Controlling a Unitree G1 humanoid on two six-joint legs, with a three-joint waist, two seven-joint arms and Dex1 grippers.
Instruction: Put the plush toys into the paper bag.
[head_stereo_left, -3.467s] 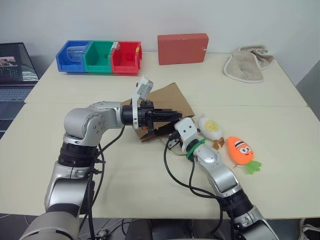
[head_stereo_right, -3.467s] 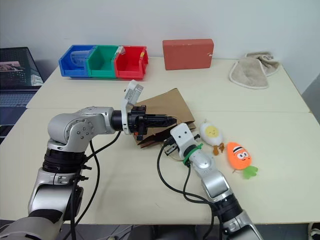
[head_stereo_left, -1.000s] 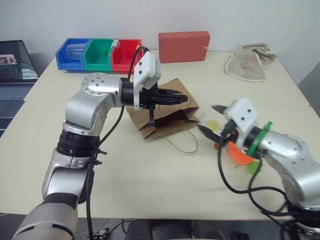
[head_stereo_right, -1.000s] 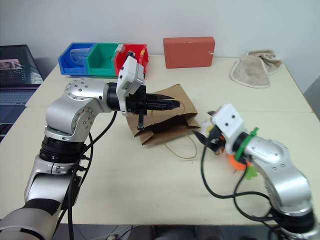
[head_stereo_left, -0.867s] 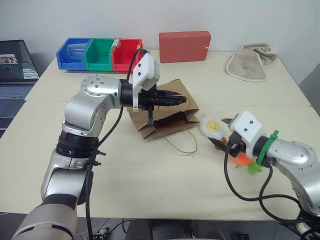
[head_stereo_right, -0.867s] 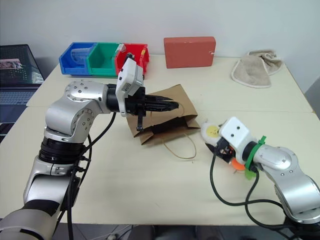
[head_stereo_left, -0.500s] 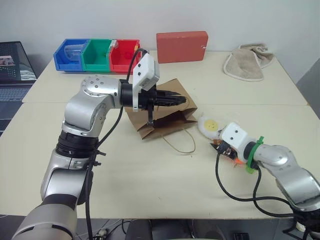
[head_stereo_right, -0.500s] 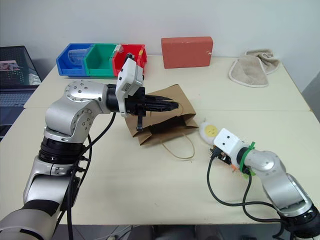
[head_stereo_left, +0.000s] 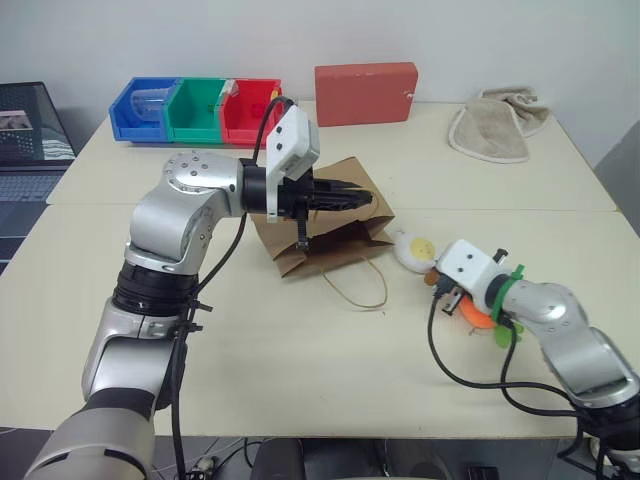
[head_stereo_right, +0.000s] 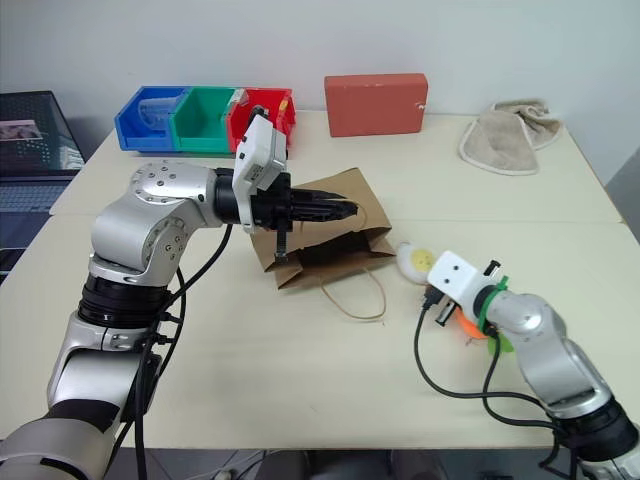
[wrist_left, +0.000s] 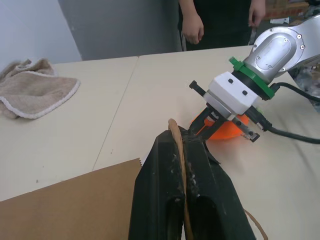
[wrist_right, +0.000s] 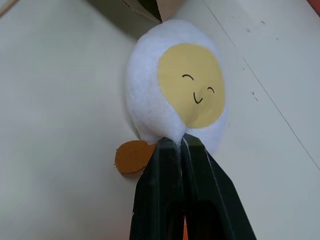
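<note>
The brown paper bag (head_stereo_left: 330, 228) lies on the table with its mouth facing me. My left gripper (head_stereo_left: 356, 198) is shut on its upper twine handle (wrist_left: 176, 145) and lifts the top edge, so the mouth stays open. The white egg plush (wrist_right: 175, 95) lies just right of the bag's mouth, also seen as the egg (head_stereo_left: 412, 247). My right gripper (wrist_right: 181, 142) is shut on the egg's lower edge, beside a brown foot (wrist_right: 131, 156). The orange carrot plush (wrist_left: 225, 131) lies behind my right hand, mostly hidden.
The bag's second handle loop (head_stereo_left: 358, 288) lies on the table in front of the mouth. Blue, green and red bins (head_stereo_left: 197, 108), a red box (head_stereo_left: 365, 93) and a beige towel (head_stereo_left: 495, 125) line the far side. A laptop (head_stereo_left: 30, 130) sits far left. A person (wrist_left: 220, 20) stands beyond the table.
My right gripper has moved away from the bag's mouth and closed onto the egg plush. The left gripper has risen a little and turned, holding the handle.
</note>
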